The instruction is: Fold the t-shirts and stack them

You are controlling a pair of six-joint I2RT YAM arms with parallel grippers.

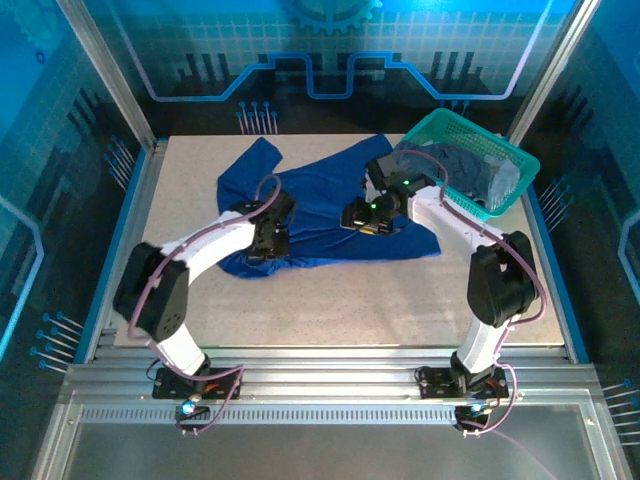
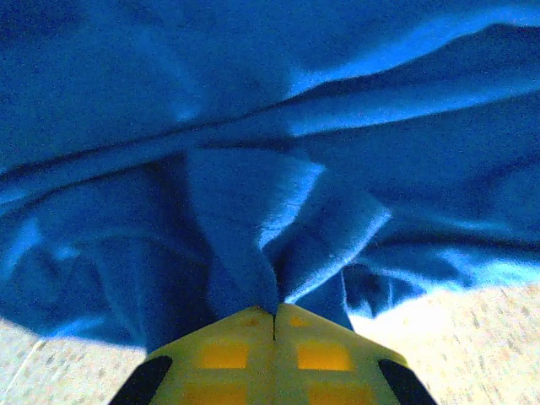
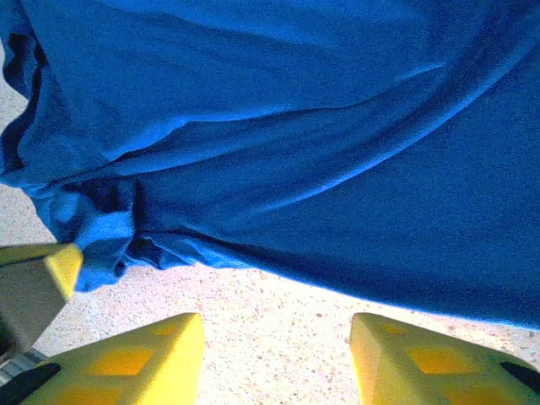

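**Blue shirt spread on the far half, left tool pinching it, right tool released**

The counter [image 1: 330, 310] is the biggest thing I have to work with. From the overhead camera its near half is bare, from the arm bases up to the shirt's hem. There is also a bare strip down the left side.

The royal blue t-shirt [image 1: 320, 190] lies rumpled across the far half, face not readable from here. One sleeve reaches toward the far left, and the lower right corner points out toward the right arm. Its far right edge runs up close to the teal mesh basket [image 1: 520, 160], which sits tilted in the far right corner. I cannot tell whether cloth and basket touch. Inside the basket is a heap of grey-blue t-shirts [image 1: 470, 170], dull and bunched.

Both arms reach inward over the blue shirt, the left onto its near left edge and the right onto its middle.

The left wrist camera gives me what the overhead one cannot. The left tool [image 2: 274, 316] is clenched, its yellow fingers meeting with a gather of blue cloth drawn into the tip. Folds fan away from that pinch, and bare counter shows at both lower corners.

The right wrist camera shows the right tool [image 3: 277, 325] released, its fingers well apart over speckled counter. They sit just short of the shirt's hem and grasp nothing.
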